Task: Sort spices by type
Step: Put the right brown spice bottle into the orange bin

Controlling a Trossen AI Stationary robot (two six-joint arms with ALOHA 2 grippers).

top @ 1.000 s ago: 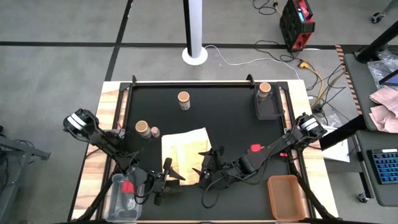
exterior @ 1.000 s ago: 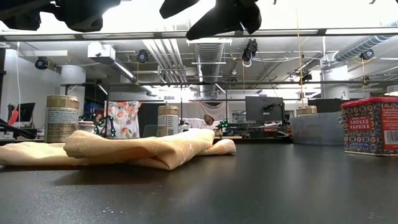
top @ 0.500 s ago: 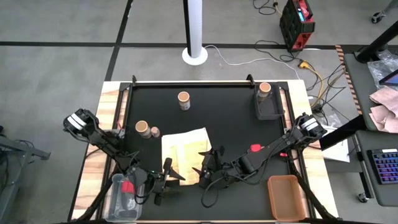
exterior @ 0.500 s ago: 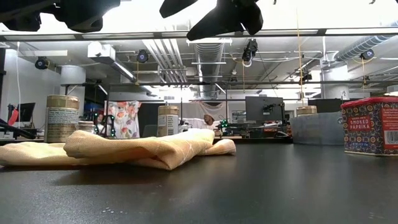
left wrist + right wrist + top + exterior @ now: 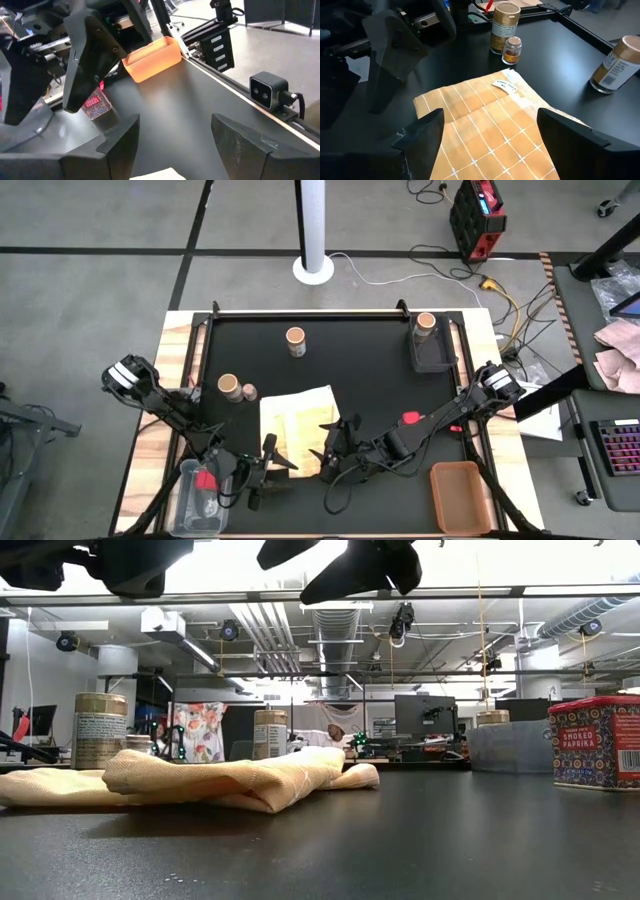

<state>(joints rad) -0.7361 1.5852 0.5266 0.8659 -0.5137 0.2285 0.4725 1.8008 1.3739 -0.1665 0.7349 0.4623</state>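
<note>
Both hands hang open and empty over the yellow cloth (image 5: 297, 423): left hand (image 5: 268, 463), right hand (image 5: 327, 448). A paprika tin (image 5: 410, 418) stands on the surface right of them.

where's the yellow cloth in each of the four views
High view: yellow cloth at the table's near middle, between both grippers.
Low view: lies folded left of centre on the table.
Left wrist view: only a pale corner at the bottom edge.
Right wrist view: fills the middle.
Shared landmark: the tan-topped jar beyond the cloth, with a tiny jar beside it.
</note>
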